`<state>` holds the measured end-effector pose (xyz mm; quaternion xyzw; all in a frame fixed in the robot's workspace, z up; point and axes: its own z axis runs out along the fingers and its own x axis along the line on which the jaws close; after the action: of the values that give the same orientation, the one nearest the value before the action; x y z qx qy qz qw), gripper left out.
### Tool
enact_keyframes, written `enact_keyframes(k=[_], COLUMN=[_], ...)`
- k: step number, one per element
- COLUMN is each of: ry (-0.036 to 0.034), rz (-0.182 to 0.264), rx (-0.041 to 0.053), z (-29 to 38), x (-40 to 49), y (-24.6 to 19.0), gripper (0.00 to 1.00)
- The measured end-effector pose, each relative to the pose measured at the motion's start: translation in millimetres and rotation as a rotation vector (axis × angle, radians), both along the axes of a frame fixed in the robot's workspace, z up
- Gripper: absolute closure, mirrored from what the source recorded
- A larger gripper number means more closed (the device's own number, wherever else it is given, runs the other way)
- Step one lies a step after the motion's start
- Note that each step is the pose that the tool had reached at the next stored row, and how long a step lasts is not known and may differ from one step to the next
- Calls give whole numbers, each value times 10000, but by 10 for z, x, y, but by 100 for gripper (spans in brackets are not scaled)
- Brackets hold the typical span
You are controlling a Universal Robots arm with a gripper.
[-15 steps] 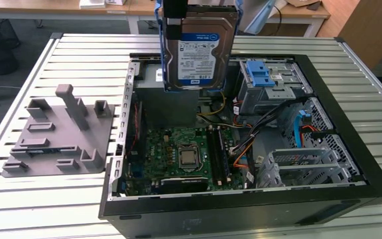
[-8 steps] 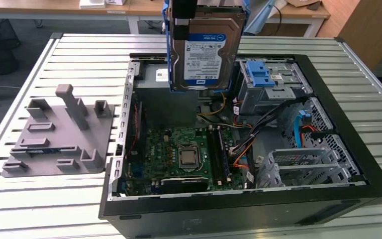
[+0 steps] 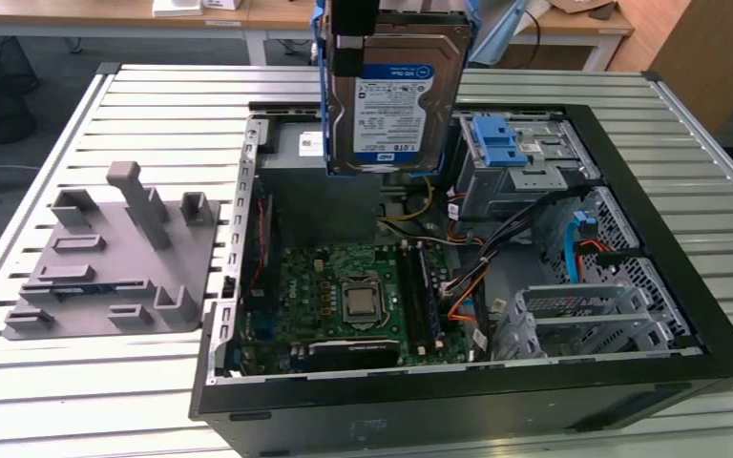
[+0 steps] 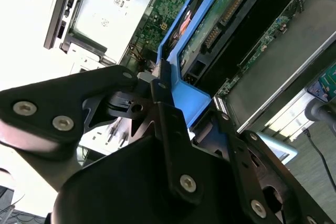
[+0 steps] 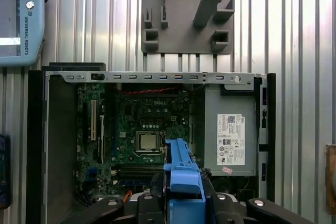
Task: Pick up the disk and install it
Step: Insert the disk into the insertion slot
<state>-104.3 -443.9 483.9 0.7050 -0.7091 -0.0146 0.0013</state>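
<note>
The disk (image 3: 396, 95) hangs upright above the back of the open computer case (image 3: 672, 239), its white-and-blue label facing the exterior camera and blue carrier rails along its sides. My gripper (image 3: 351, 27) is shut on its upper end. In the second wrist view the black fingers (image 4: 160, 95) clamp the blue rail of the disk (image 4: 210, 19), whose circuit-board side shows. In the first wrist view the blue carrier edge of the disk (image 5: 181, 169) sticks out between the gripper's (image 5: 181, 199) fingers, over the motherboard (image 5: 142, 129).
Inside the case are a grey power-supply box (image 3: 322, 153), a metal drive cage with a blue latch (image 3: 507, 143), and loose cables (image 3: 469, 277). A grey moulded fixture (image 3: 112, 258) lies on the slatted table (image 3: 150, 105) at the exterior view's left. A teach pendant (image 5: 21, 19) rests nearby.
</note>
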Motion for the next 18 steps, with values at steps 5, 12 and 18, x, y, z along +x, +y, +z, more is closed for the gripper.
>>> enact_keyframes(k=[5,12,18], ry=[0,0,0], rz=[1,0,0], rx=[1,0,0], z=[0,0,0], x=[0,-1,0], y=[-9,-25,-43], gripper=[64,64,64])
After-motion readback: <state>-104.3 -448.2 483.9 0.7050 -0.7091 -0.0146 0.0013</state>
